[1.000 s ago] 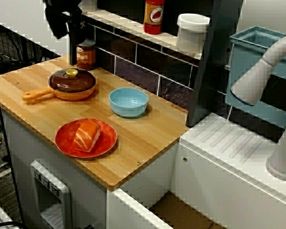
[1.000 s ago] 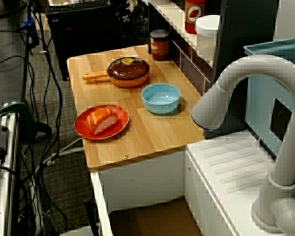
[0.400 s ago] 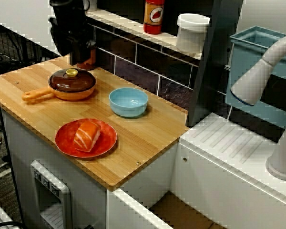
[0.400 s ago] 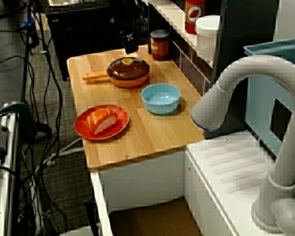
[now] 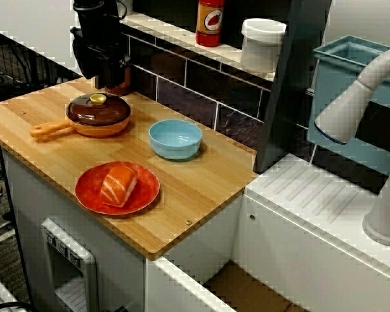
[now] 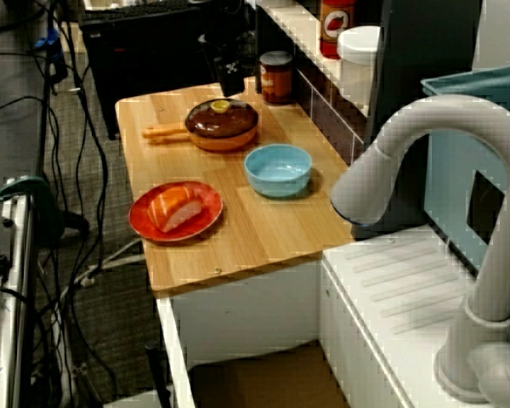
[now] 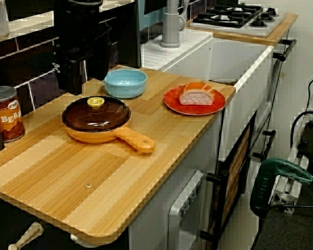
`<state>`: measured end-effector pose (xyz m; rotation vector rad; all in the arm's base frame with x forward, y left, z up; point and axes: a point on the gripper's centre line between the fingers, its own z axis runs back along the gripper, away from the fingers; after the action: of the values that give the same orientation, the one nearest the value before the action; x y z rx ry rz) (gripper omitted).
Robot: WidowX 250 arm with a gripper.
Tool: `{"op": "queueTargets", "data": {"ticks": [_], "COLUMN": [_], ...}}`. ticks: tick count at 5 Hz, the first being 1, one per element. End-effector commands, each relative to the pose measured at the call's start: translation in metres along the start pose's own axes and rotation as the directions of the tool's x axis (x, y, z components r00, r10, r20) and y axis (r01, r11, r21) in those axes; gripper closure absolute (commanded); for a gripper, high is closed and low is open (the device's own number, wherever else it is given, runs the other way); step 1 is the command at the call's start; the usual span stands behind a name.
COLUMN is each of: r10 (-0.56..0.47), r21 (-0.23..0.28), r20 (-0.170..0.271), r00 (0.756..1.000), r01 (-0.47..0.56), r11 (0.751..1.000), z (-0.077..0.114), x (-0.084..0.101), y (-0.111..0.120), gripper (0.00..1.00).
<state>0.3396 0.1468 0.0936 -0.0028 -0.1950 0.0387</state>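
my gripper hangs low at the back corner of the wooden counter. the bean can stands just behind the jaws on the wall side. the orange pan, with its brown lid on, sits just in front of them and a little lower. the jaws are apart.

as i judge it, the worry is the tight gap. the can stands close to the tiled wall, so a finger on that side could catch the can's rim and tip it or shove it into the tiles. a small drift toward me could clip the lid knob and slide the lid or the pan. from above, the gripper hides nearly all of the can, so i rely on the sink-side and low views.

a second ago the gripper was higher and further out, and the can showed in full. since then it has dropped in front of the can, with hardly any change in the last moments. the pan, blue bowl and salmon have not moved.
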Motion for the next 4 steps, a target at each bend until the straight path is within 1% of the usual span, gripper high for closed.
{"op": "queueTargets", "data": {"ticks": [1, 3, 4], "r10": [-0.028, -0.026, -0.021], "r21": [0.032, 0.041, 0.042], "r20": [0.050, 0.069, 0.065], "r00": [0.998, 0.997, 0.998], "r01": [0.026, 0.023, 0.018], "r11": [0.999, 0.999, 0.999], "z": [0.0122, 0.0099, 0.0074], "x": [-0.0034, -0.0075, -0.0078], "y": [-0.0005, -0.0068, -0.0083], "gripper": [0.00, 0.00, 0.00]}}
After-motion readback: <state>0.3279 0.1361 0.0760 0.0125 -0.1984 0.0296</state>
